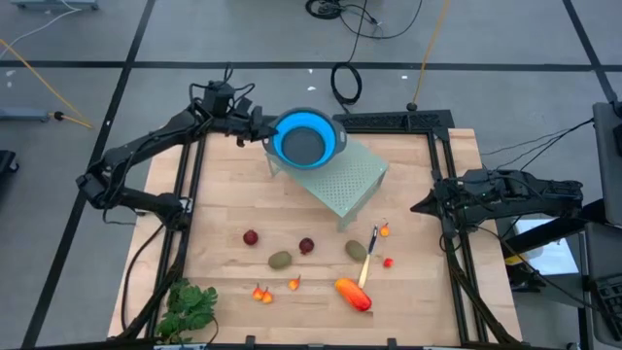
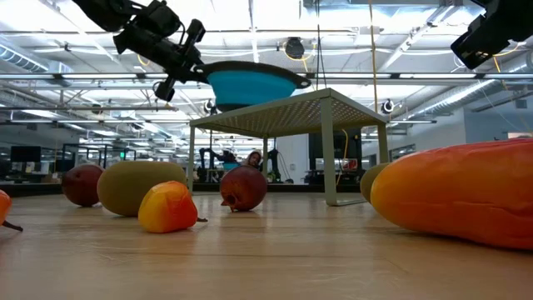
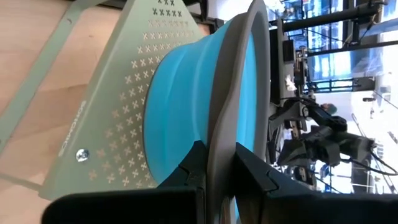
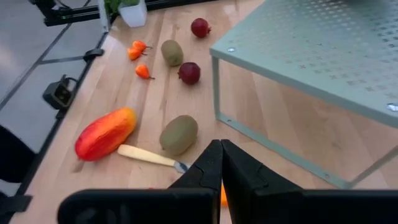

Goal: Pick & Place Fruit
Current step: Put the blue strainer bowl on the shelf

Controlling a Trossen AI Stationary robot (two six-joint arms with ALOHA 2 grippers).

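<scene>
On wooden table point(image 1: 408, 292) | fruit point(image 1: 354, 294) scattered | possibly office behind

Knife point(image 4: 149, 157) blade hidden behind right gripper point(image 4: 221, 163); low view crops the long orange-red piece point(image 2: 466, 200); tiny orange bits point(image 1: 260, 293) unidentifiable.

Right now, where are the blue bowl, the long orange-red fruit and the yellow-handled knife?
Blue collapsible bowl point(image 1: 305, 144): high view, its grey inside.
Long orange-red fruit point(image 4: 104, 133): right wrist view, its middle.
Yellow-handled knife point(image 4: 144, 155): right wrist view, its handle.
</scene>
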